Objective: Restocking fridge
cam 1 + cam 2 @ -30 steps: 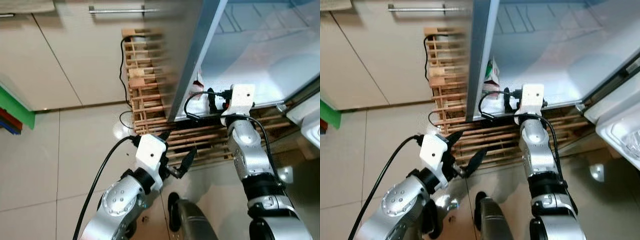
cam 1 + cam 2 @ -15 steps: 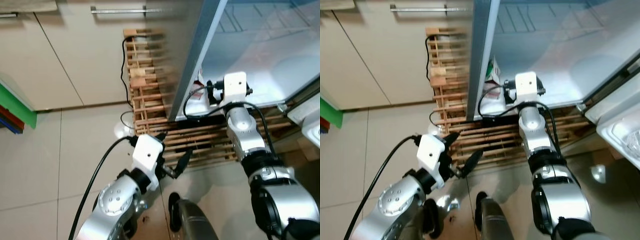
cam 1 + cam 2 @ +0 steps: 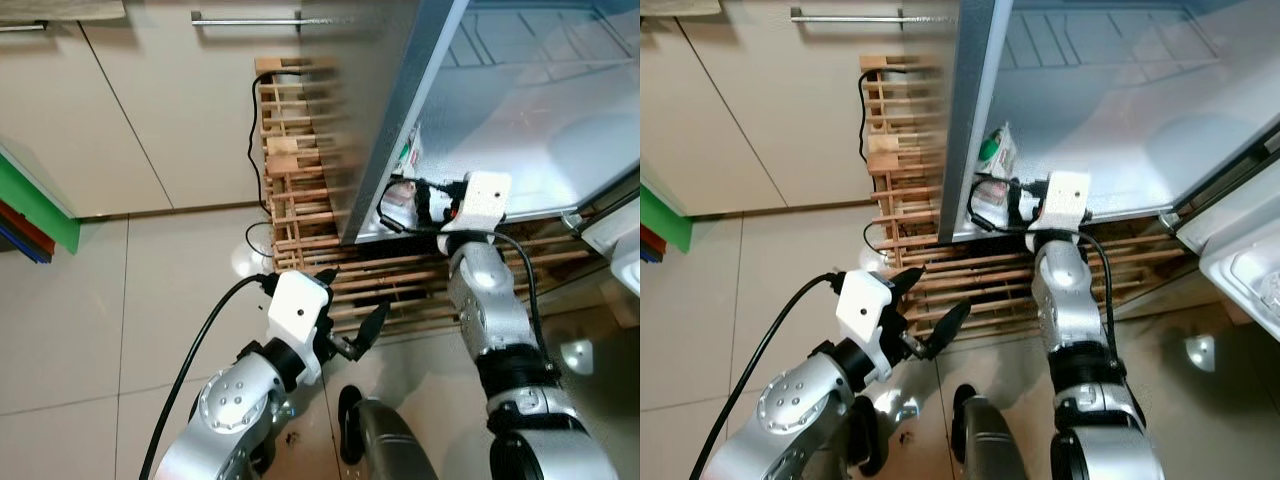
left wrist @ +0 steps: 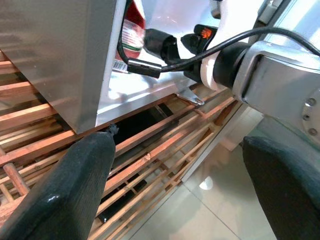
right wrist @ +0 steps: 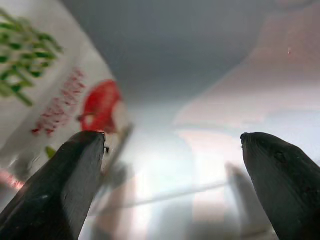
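Note:
A white carton [image 3: 997, 152] with green and red print stands at the front left corner of the open fridge's bottom shelf [image 3: 1110, 150]. My right gripper [image 3: 1017, 206] reaches over the shelf's front edge just beside the carton. It is open, and the right wrist view shows the carton [image 5: 45, 95] off to one side of its fingers, not between them. My left gripper [image 3: 350, 295] hangs open and empty above the floor, in front of the wooden slat rack [image 3: 300, 190]. In the left wrist view the carton [image 4: 132, 35] shows behind the fridge's metal edge.
The fridge stands on the wooden rack, with a black cable [image 3: 250, 130] running down it. Beige cabinet doors [image 3: 170, 110] close off the left. Green and red boards [image 3: 40, 215] lean at the far left. The fridge door's bin [image 3: 1245, 265] juts in at the right.
My right gripper has drawn back and dropped a little from deeper in the shelf. The view has shifted slightly. My left arm has barely moved.

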Controlling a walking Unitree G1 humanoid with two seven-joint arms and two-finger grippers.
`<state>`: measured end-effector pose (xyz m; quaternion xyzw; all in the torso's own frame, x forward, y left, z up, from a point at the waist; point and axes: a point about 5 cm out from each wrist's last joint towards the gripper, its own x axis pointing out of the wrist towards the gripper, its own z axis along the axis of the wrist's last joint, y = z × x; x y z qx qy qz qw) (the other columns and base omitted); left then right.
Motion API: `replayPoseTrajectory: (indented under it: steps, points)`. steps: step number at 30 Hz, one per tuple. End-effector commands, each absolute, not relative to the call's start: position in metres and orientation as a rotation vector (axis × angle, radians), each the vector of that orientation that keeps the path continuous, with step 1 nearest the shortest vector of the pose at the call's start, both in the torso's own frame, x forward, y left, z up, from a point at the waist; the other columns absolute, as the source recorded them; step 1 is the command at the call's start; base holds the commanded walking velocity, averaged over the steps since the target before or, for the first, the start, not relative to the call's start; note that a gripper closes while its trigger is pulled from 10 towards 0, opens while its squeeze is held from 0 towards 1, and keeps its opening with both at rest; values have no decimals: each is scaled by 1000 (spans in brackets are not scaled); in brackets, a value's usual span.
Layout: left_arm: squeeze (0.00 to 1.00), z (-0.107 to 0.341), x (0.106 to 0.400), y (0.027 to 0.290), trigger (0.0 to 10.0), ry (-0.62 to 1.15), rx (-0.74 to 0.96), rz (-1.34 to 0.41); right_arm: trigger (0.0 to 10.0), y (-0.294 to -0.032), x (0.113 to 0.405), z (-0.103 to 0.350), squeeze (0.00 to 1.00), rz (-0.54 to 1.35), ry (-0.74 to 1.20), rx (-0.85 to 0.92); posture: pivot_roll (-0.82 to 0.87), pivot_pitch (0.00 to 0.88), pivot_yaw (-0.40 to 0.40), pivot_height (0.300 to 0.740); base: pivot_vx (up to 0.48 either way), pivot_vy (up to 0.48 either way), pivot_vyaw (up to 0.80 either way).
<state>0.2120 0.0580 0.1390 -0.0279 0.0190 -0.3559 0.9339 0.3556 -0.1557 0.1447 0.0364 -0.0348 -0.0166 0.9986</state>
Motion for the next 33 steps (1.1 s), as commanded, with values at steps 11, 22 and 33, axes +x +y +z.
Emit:
replayPoseTrajectory:
  steps: [11, 22, 33]
  points:
    - [0, 139, 205, 52, 10000, 43, -69, -745, 10000, -159, 334, 150, 0, -26, -20, 22, -78, 309, -97, 740, 0, 0, 0]
    - [0, 139, 203, 54, 10000, 41, -64, -739, 10000, -153, 288, 135, 0, -2, 77, 34, -79, 289, -106, 740, 0, 0, 0]
    - [0, 138, 204, 53, 10000, 41, -69, -730, 10000, -141, 310, 133, 0, 28, 75, 29, -74, 306, -106, 740, 0, 0, 0]
